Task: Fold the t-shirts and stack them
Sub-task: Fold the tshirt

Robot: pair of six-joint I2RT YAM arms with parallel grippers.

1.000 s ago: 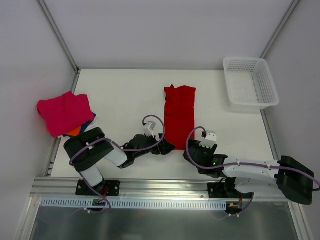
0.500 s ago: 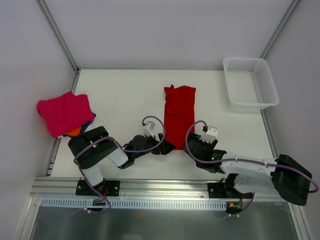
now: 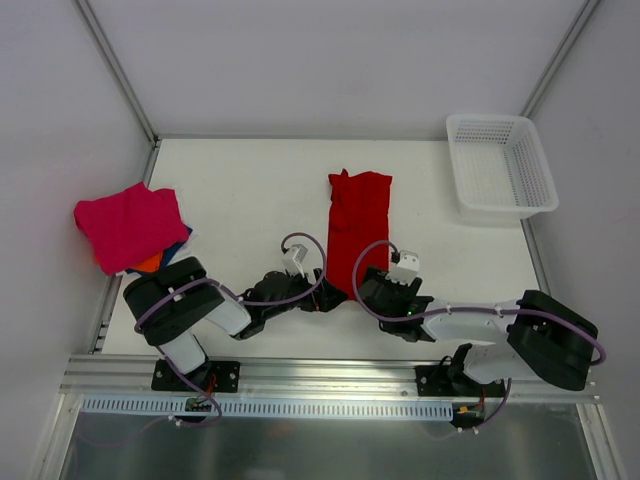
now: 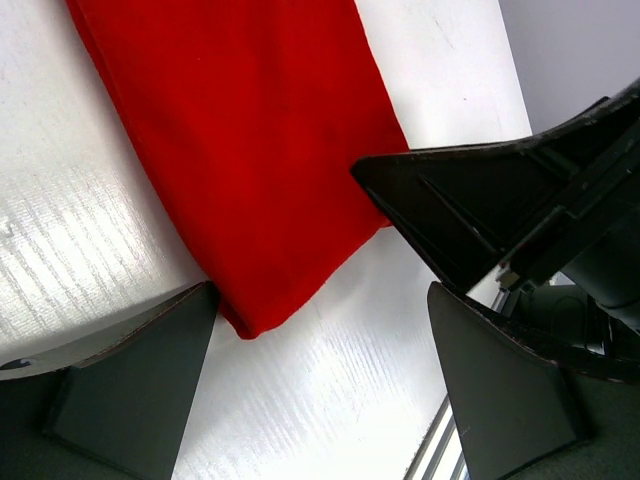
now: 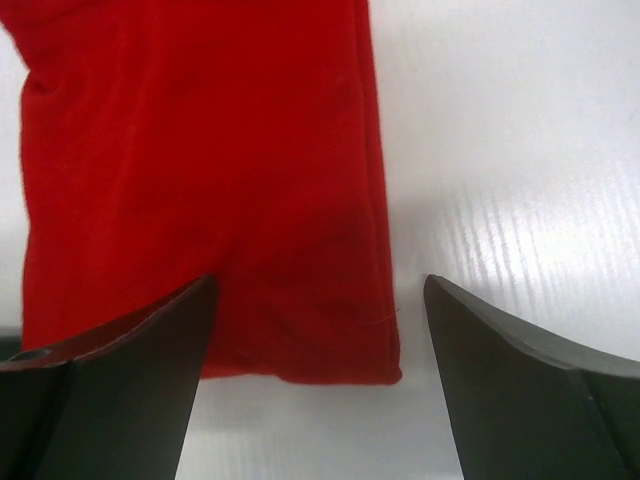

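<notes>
The bright red t-shirt (image 3: 358,225) lies flat on the table as a long narrow folded strip. My left gripper (image 3: 326,294) is open at the strip's near left corner; in the left wrist view the gripper (image 4: 320,300) straddles that corner of the shirt (image 4: 240,150). My right gripper (image 3: 368,288) is open at the near right corner; in the right wrist view the gripper (image 5: 320,285) has the shirt's near hem (image 5: 200,170) between its fingers. A magenta-pink shirt (image 3: 128,225) lies folded at the far left on top of an orange one (image 3: 150,262) and a dark blue one (image 3: 181,240).
A white mesh basket (image 3: 500,165) stands at the back right corner. The right gripper's black finger (image 4: 480,210) shows close by in the left wrist view. The table's near edge and metal rail (image 3: 320,375) run just behind both grippers.
My right gripper has moved left and forward to the red shirt's near right corner. The left gripper has stayed at the near left corner. The shirt has not moved.
</notes>
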